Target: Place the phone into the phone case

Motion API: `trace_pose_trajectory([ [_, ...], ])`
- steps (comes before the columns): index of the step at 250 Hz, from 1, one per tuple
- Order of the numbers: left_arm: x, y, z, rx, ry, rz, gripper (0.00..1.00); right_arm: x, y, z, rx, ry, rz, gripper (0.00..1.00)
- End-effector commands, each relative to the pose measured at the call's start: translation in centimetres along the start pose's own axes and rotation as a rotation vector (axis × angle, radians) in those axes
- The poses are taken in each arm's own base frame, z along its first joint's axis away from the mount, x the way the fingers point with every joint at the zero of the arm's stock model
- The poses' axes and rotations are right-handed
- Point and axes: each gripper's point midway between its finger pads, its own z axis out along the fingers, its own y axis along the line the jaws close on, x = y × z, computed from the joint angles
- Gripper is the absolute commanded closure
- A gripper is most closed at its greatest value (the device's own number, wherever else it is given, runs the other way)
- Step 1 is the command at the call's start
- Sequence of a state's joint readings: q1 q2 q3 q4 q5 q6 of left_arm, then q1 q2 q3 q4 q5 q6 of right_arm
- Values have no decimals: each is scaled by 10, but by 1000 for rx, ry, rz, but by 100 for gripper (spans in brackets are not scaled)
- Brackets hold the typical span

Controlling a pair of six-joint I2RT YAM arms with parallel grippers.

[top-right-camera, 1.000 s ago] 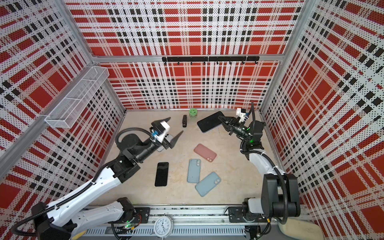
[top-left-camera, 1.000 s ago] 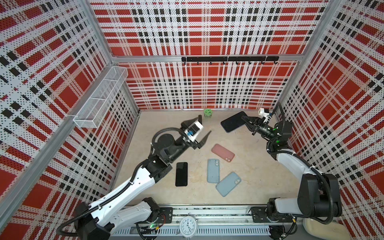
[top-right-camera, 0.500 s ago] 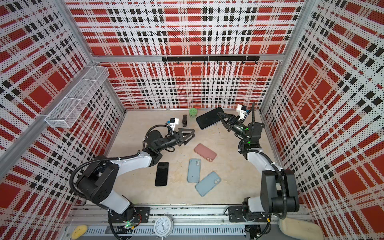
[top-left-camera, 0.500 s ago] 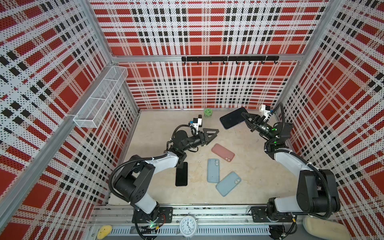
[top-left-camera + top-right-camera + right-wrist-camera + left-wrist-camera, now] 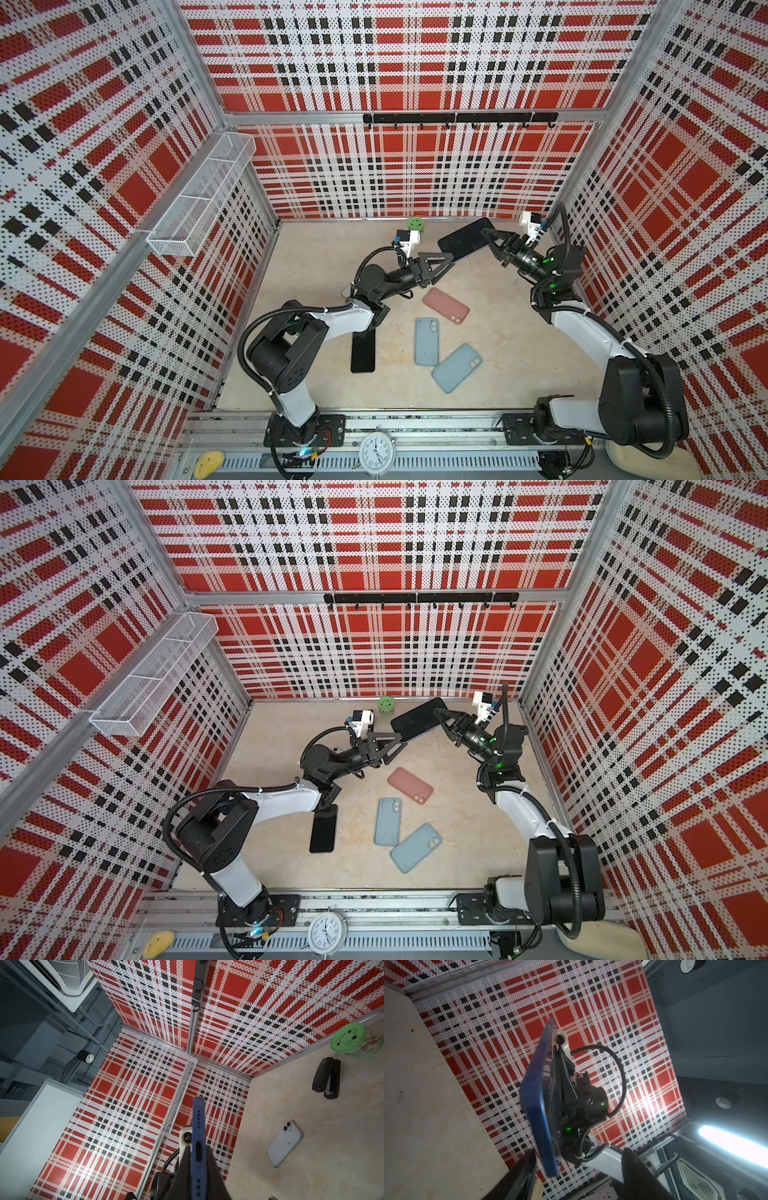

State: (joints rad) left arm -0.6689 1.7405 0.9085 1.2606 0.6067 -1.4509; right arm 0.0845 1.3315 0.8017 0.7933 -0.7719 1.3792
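Note:
My right gripper (image 5: 489,240) is shut on one end of a blue phone (image 5: 464,243) with a dark screen, held tilted in the air near the back wall. The right wrist view shows the phone's (image 5: 198,1136) blue edge clamped between both fingers. My left gripper (image 5: 445,262) is open at the phone's free lower end. In the left wrist view that end (image 5: 548,1159) sits between the spread fingers, close to one finger (image 5: 527,1163) and apart from the other. Three phone cases lie on the floor: a pink one (image 5: 445,305) and two light blue ones (image 5: 427,341) (image 5: 456,368).
A black phone (image 5: 363,353) lies flat beside the left arm. A pale blue phone (image 5: 284,1144) lies face down, with a black stapler (image 5: 327,1078) and a green tub (image 5: 415,224) near the back wall. A wire basket (image 5: 199,203) hangs on the left wall.
My left arm has dropped low and reached right, bringing its gripper up to the phone's free end, and its jaws have narrowed. The right gripper still holds the phone, shifted slightly.

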Motion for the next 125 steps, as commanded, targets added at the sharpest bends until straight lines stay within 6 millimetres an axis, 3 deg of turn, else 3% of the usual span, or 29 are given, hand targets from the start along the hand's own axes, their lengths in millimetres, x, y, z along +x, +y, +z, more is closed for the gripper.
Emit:
trace_pose_trajectory([
  [1,-7,-5,7,24,-36,10,38,1,22,-1,-66,-17,-46,100],
  [23,-10,-2,9,14,-55,15,45,4,21,0,-69,-11,-42,100],
  [96,-11,-3,12,19,-67,22,88,12,11,1,-72,-4,-22,100],
  [125,-12,-1,10,13,-69,22,97,14,10,1,-74,1,-25,100],
])
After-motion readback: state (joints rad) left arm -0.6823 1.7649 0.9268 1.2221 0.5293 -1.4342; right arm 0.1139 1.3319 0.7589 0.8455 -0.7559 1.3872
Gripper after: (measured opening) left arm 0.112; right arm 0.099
